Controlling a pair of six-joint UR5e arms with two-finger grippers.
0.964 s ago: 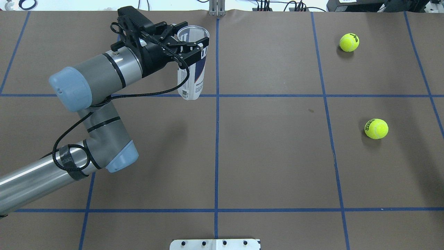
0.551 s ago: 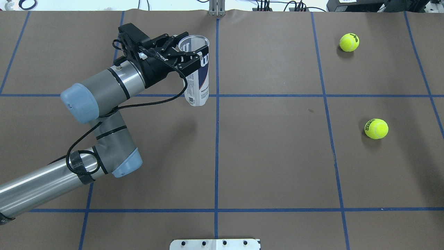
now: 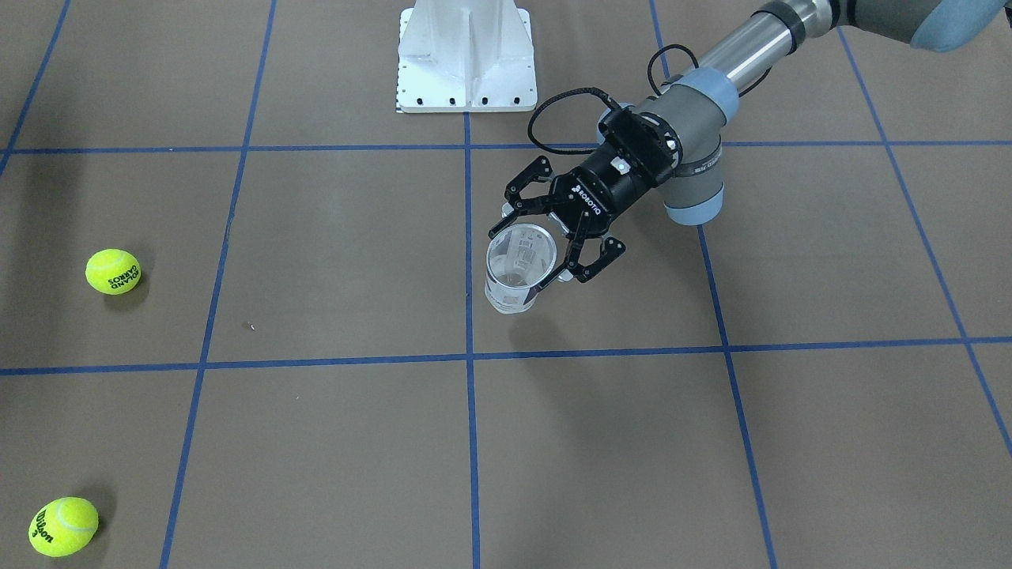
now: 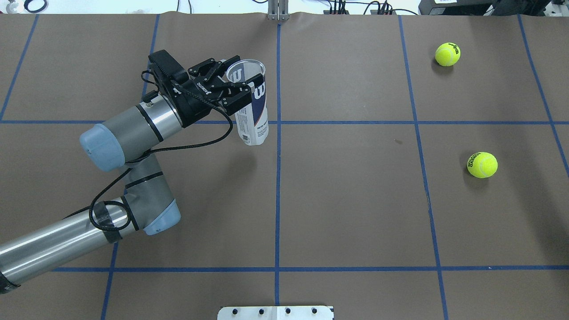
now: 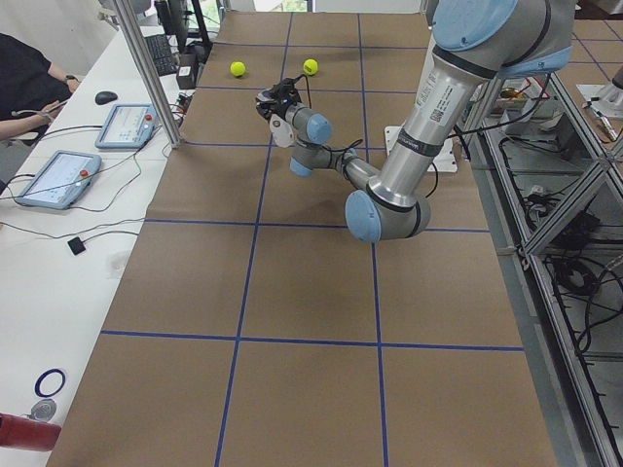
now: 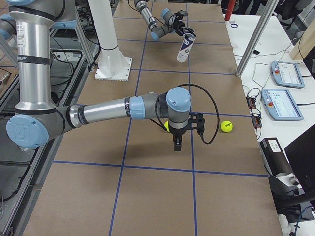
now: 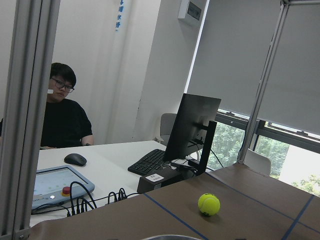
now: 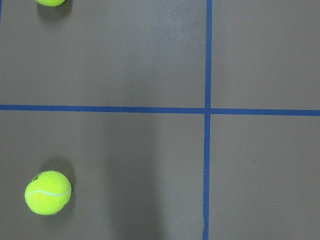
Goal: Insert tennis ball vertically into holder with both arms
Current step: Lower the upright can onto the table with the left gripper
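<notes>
The left tool clasps the holder — a clear plastic cylinder.

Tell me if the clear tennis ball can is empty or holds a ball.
Empty: the front-facing view looks into the holder and shows a bare bottom; the Wilson ball and the Roland Garros ball lie on the table.

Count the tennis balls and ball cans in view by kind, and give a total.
Fuzzy yellow-green tennis balls: 2
Clear plastic cylindrical tennis-ball can: 1
Total: 3
</notes>
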